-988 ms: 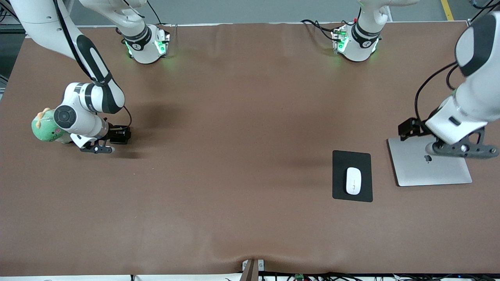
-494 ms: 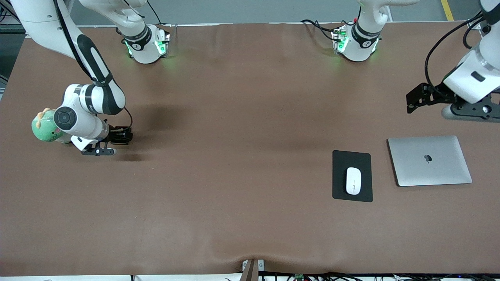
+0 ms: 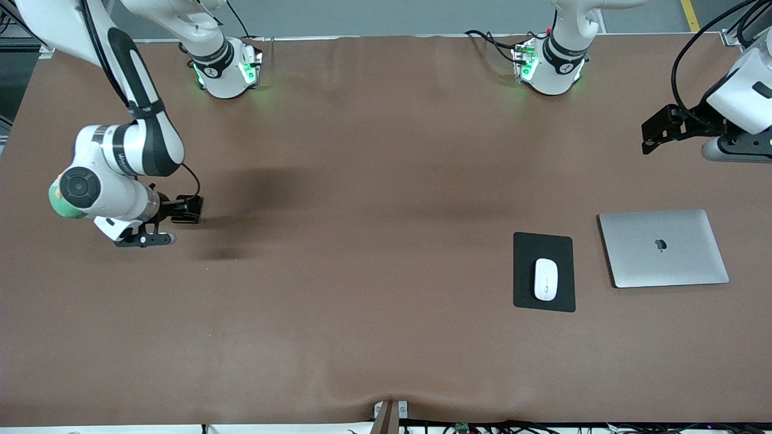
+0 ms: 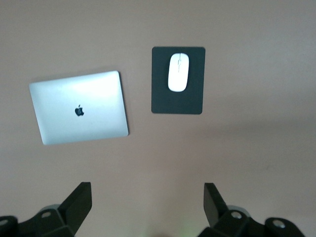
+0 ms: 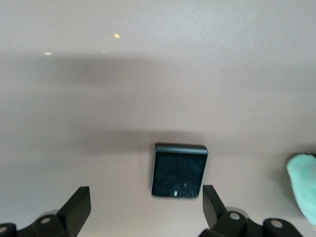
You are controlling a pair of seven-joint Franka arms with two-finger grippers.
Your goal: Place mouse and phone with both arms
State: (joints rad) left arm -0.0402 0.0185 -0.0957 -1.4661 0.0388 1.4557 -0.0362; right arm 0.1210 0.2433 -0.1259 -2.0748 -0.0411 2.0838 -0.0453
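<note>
From the front view, the mouse [image 3: 545, 279] lies on the black pad [image 3: 543, 241], long axis running toward the front camera, beside the closed laptop [image 3: 663, 265] at the left arm's end of the table. The left gripper [image 3: 730, 150] hangs over bare table, between the laptop and the left arm's base. The right gripper [image 3: 145, 239] is low over the table at the right arm's end, just beside a green plush toy [image 3: 59, 206] that the arm half covers. The phone I cannot see here; the arm hides it.

In the left wrist view, the fingers [image 4: 79, 203] are spread wide with nothing between them. The mouse [image 4: 177, 72] sits on the pad [image 4: 177, 101], well apart from the gripper, the laptop [image 4: 79, 107] next to it.

In the right wrist view, the phone [image 5: 179, 170] lies flat on the table, right under the released right gripper [image 5: 145, 210], between its two fingers [image 5: 76, 207] and a bit toward one of them. Its sides look almost equal, so I cannot name a long axis. The green toy [image 5: 303, 185] is near it. I judge the right arm is much the nearer to the phone, the left arm to the mouse
</note>
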